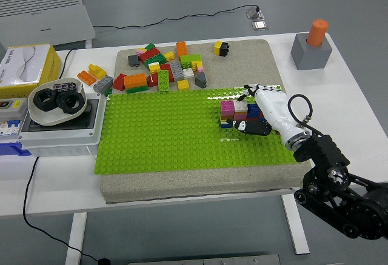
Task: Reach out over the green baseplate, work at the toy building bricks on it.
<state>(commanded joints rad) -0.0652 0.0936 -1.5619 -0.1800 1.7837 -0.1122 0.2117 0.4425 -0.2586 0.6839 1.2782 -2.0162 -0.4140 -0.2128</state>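
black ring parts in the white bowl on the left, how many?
2. Both black rings sit in the white bowl at the table's left: one at its left, one right beside it. More could be hidden underneath.

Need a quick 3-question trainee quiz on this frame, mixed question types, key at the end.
1. True or false: the right hand is at the stacked bricks on the green baseplate.
2. Where does the loose brick pile lie?
A. on the baseplate
B. on the grey pad beyond the baseplate's far edge
C. in the white bowl
3. Fill in: the orange cylinder stands on a ____ block.

Key: 1 true; 2 B; 3 grey.
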